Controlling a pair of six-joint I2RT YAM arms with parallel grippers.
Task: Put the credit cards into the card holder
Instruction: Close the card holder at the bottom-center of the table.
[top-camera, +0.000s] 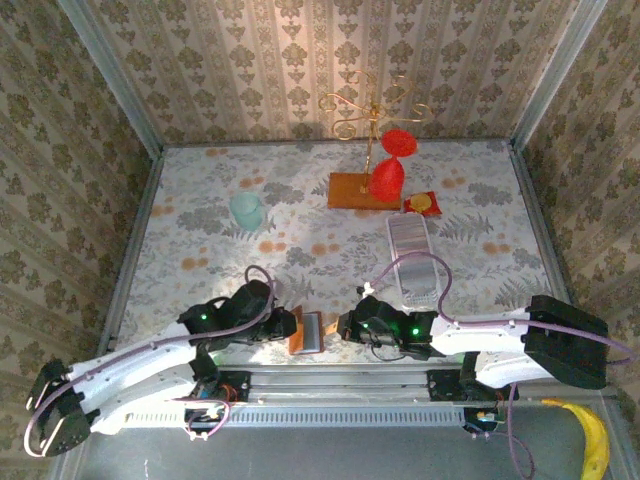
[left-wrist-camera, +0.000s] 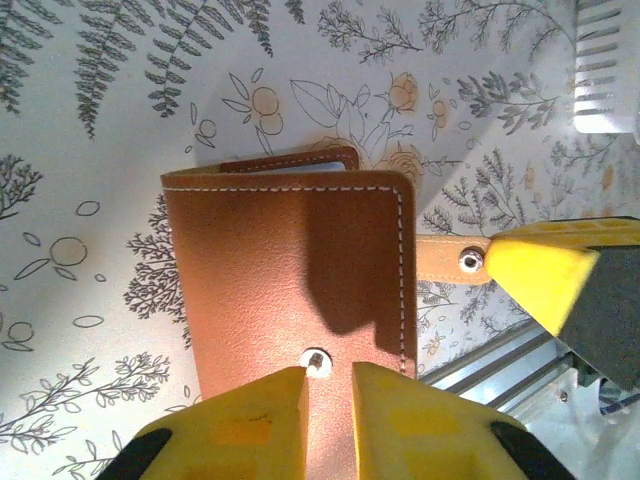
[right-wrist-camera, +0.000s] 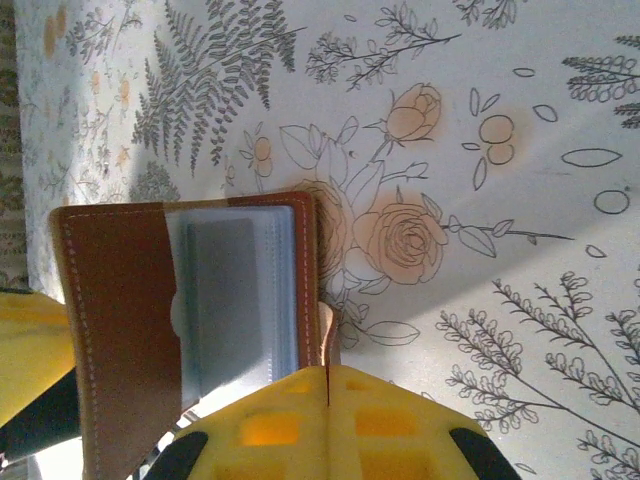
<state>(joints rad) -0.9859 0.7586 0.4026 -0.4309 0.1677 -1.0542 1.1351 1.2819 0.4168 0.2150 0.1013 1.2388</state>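
The card holder (top-camera: 308, 333) is lying on the table (top-camera: 200, 260) at the near edge, between the two arms, with its orange-brown cover partly raised and the grey pockets showing. The right gripper (right-wrist-camera: 328, 420) is clenching its fingers fully together on the holder's strap (left-wrist-camera: 445, 260). The left gripper (left-wrist-camera: 327, 400) is sitting at the cover's near edge with a narrow gap between its fingers. The wrist view does not show whether they are pinching the leather or only resting against it. No credit cards are showing in the white tray (top-camera: 440, 285), well apart from the holder.
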